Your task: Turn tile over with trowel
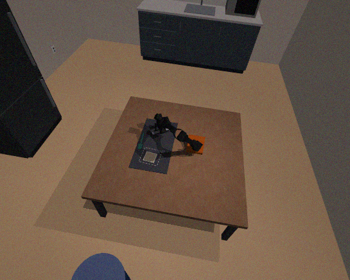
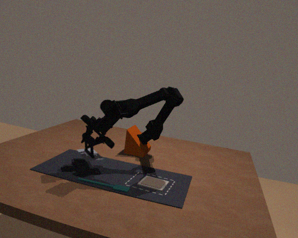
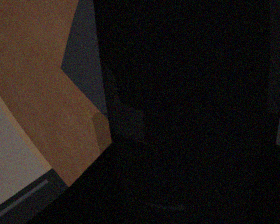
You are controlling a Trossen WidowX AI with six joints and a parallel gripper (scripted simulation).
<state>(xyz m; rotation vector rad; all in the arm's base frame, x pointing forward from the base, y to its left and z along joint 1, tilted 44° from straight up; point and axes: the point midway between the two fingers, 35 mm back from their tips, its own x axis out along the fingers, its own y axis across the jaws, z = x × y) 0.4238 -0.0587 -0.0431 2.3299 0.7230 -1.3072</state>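
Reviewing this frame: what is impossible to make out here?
- What the gripper is clamped on: in the exterior view its own dark shape and shadow hide it, and it is too small in the top view.
- Wrist view: a black mass close to the lens blocks most of it.
- Marking on the tile: too dim and grainy to tell.
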